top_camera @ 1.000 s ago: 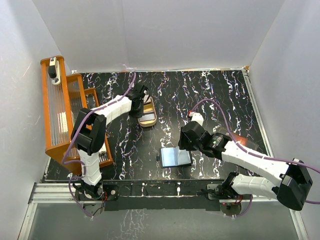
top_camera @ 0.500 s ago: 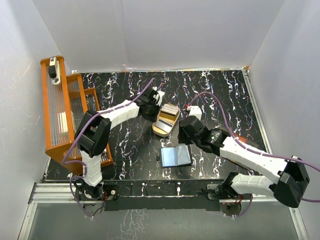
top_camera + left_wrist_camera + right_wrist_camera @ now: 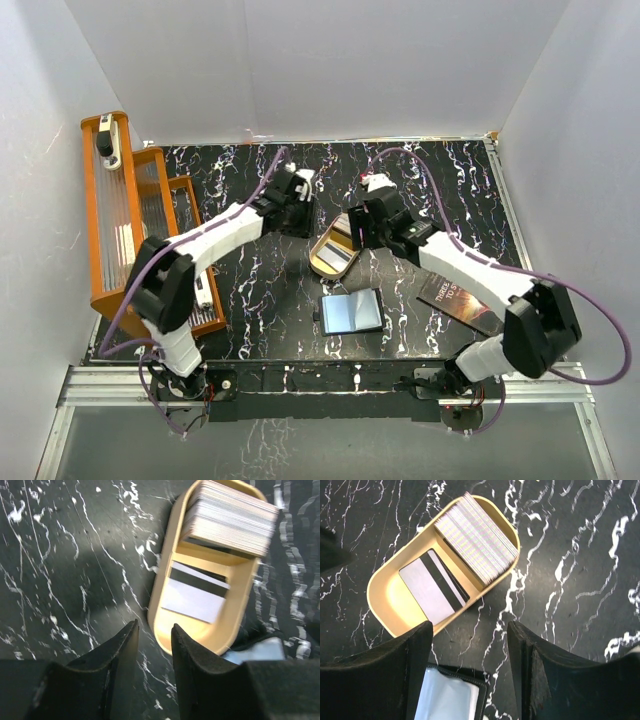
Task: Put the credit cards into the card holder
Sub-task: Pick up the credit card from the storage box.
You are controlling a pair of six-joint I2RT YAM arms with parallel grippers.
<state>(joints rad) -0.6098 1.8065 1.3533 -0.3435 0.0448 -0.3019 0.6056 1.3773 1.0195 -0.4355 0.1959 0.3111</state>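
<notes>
**Tan tray holds the cards; both grippers empty**

Much is only half shown. In the right wrist view the credit cards (image 3: 477,537) stand stacked at the 1 o'clock end of the tray (image 3: 379,602), so only their striped edges show. A single card (image 3: 427,597), pale grey, lies flat at the 7 o'clock end with its black magnetic stripe up. Whether another card lies beneath it cannot be told, and no print on any card can be read.

The card holder (image 3: 352,312) lies open on the table at 6 o'clock from the tray, near it but apart, its inside pale blue-grey. The right wrist view cuts it off at the bottom edge, and the left wrist view catches only a blurred corner.

A dark sheet (image 3: 462,302) lies at 4 o'clock from the tray. Its pale lettering begins "THREE TO"; the rest is too small to read.

The left gripper (image 3: 152,630) hangs at 11 o'clock from the tray, its fingers a narrow gap apart with nothing between them. The right gripper (image 3: 468,627) hangs at 1 o'clock from the tray, spread wide and empty.

The table (image 3: 420,180) is black with white marble veining. Plain white walls (image 3: 350,70) close it in on three sides, and an orange rack (image 3: 120,230) stands along its 9 o'clock edge.
</notes>
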